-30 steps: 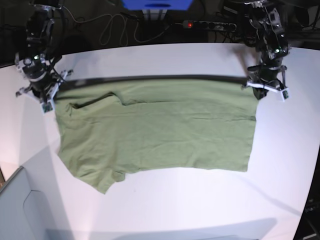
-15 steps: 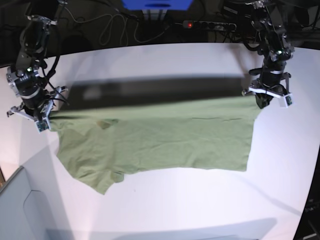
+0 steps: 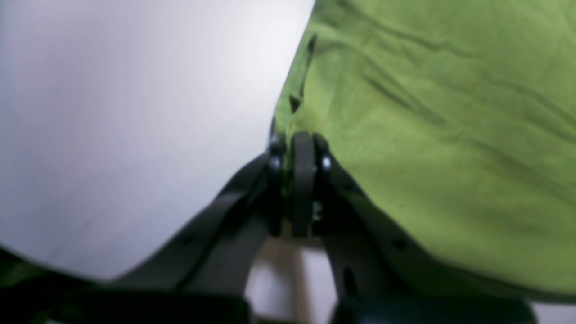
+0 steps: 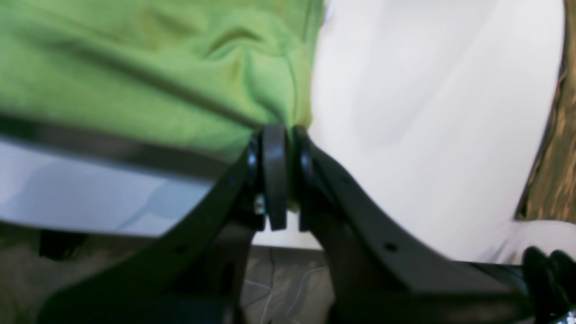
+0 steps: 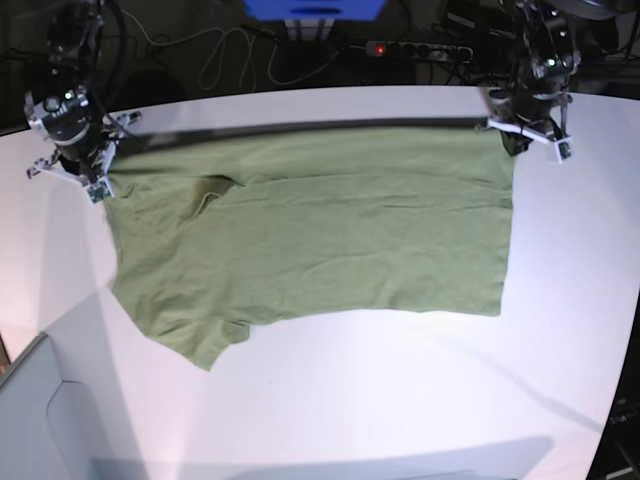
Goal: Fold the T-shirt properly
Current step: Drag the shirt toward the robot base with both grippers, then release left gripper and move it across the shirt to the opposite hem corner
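The olive-green T-shirt (image 5: 310, 225) lies spread across the white table (image 5: 400, 400), its far edge lifted and stretched taut between the two arms. My left gripper (image 5: 515, 138), at the right of the base view, is shut on the shirt's far right corner. In the left wrist view the left gripper (image 3: 302, 139) pinches the edge of the T-shirt (image 3: 441, 135). My right gripper (image 5: 98, 183), at the left of the base view, is shut on the far left corner. The right wrist view shows that right gripper (image 4: 281, 132) clamping the T-shirt (image 4: 157, 81).
A dark shadow band runs on the table behind the lifted edge. Beyond the table's far edge lie a black power strip (image 5: 418, 49), cables and a blue box (image 5: 313, 9). A grey panel (image 5: 45, 420) sits at the near left corner.
Both grippers have carried the shirt's held edge away from the camera toward the table's far side, after dipping nearer half a second ago. The cloth now lies stretched further back and flatter.
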